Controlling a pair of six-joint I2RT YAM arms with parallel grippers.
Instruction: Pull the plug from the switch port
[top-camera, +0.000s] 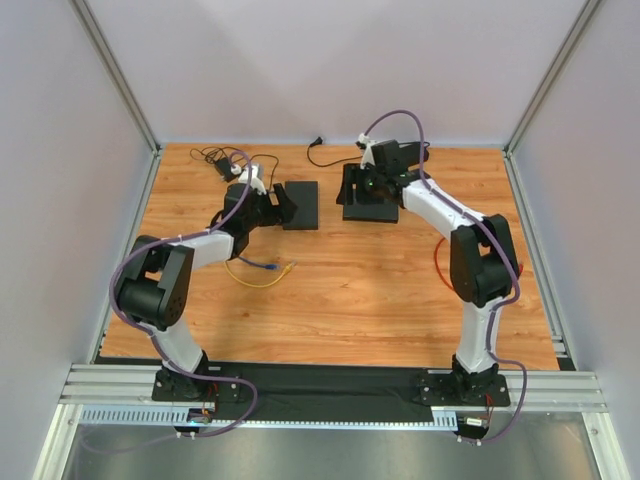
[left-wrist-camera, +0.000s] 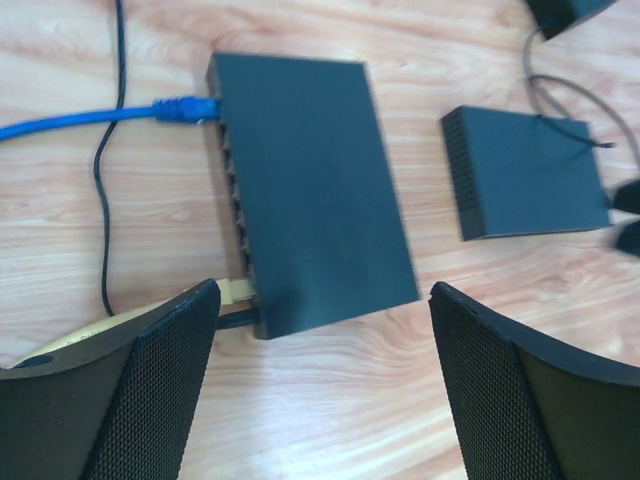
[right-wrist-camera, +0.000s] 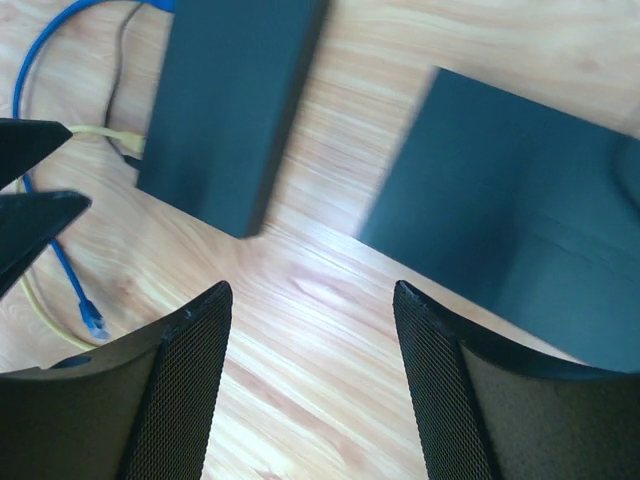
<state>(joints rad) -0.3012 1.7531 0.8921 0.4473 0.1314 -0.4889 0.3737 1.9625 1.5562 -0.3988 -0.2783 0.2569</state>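
One yellow plug (left-wrist-camera: 236, 291) just beside left tool (left-wrist-camera: 322, 292)

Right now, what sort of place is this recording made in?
Probably a lab robot test cell: a wood-grain tabletop boxed in by white panels on aluminium framing, with a network switch laid flat on it.
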